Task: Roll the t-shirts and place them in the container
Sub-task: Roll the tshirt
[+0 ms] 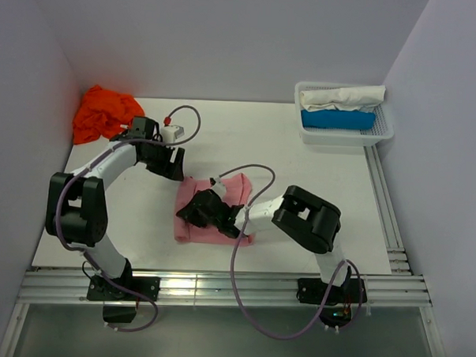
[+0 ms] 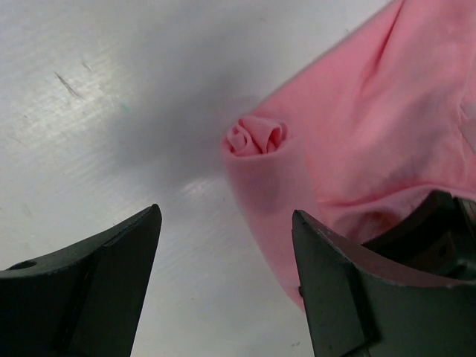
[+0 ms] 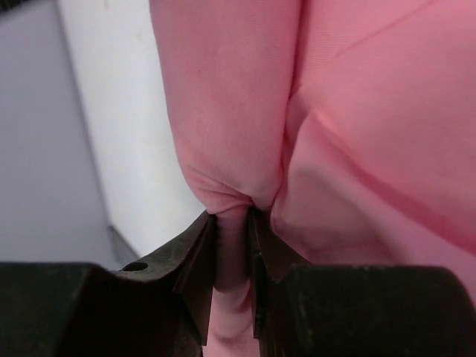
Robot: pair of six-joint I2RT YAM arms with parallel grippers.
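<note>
The pink shirt (image 1: 236, 188) is soft, light and limp, so I would take it by a thick fold at the rolled edge. It lies half rolled in the middle of the table (image 1: 325, 182), its end a small spiral. The right gripper (image 3: 232, 223) pinches a fold of it; the left gripper (image 2: 227, 216) stands wide and empty beside it.

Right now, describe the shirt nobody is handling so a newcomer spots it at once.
Go to the far left corner of the white table, by the wall. The orange shirt lies there in a crumpled heap. Unlike the pink shirt mid-table, pinched by the right hand, it is untouched.
</note>
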